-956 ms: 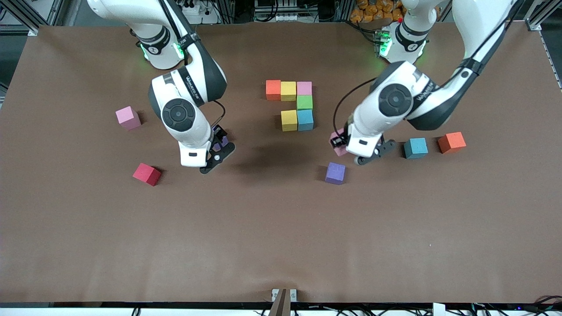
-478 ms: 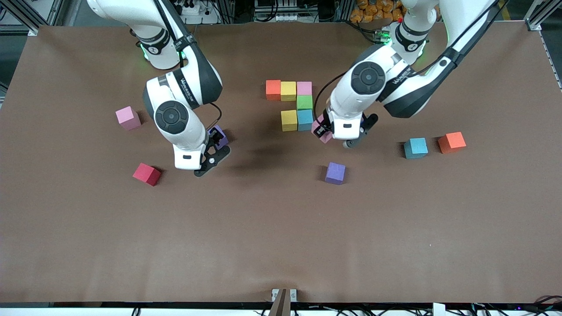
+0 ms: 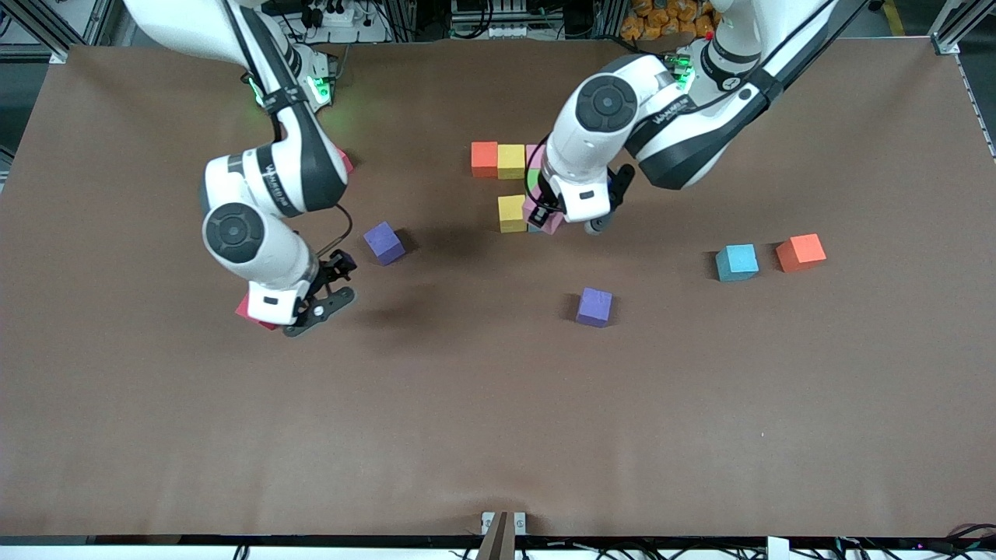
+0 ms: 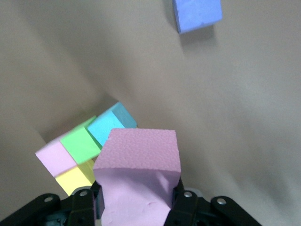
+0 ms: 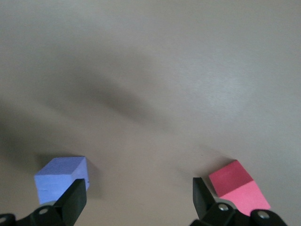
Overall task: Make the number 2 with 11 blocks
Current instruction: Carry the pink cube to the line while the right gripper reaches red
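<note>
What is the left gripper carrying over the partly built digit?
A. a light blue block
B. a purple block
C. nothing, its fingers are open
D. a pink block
D. In the left wrist view the left gripper has its fingers shut on a pink block, held over the placed blocks of the number 2; the right gripper is open over bare table.

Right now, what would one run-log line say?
left tool: shut on pink block, over unfinished number 2 | right tool: open, above table, empty
</note>
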Controlling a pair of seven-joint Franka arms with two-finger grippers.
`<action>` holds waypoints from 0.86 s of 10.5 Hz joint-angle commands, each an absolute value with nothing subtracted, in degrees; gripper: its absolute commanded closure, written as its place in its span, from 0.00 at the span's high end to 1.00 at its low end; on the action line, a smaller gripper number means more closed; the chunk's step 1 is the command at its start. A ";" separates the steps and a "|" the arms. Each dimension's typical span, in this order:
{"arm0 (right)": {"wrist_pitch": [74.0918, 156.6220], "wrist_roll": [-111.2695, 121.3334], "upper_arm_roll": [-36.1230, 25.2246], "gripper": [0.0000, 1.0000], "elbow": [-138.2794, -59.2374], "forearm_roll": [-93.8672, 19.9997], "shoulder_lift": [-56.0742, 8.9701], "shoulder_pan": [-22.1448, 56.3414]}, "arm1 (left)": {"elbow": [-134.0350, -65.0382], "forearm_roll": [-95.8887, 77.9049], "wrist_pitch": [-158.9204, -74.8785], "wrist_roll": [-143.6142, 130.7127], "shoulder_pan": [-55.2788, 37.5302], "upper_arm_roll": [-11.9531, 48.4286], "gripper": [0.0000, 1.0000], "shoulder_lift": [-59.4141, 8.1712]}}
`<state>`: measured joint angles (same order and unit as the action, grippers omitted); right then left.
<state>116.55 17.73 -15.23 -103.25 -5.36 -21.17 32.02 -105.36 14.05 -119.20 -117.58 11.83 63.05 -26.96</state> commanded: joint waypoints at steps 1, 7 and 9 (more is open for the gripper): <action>118.03 17.05 -14.68 1.00 -104.06 -5.71 -21.53 28.93 | -104.68 14.15 -121.63 -125.04 9.15 62.49 0.20 -27.94; 122.77 35.98 -14.68 1.00 -107.21 -6.59 -23.91 23.05 | -104.85 16.69 -125.50 -139.01 3.62 60.39 0.20 -29.18; 123.40 46.01 -14.68 1.00 -108.62 -6.59 -23.56 21.88 | -105.12 16.96 -129.53 -145.78 -1.29 56.10 0.20 -29.35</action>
<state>122.53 39.20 -15.26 -106.77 -5.86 -24.67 23.21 -105.36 15.46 -126.84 -140.72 2.72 59.57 -28.95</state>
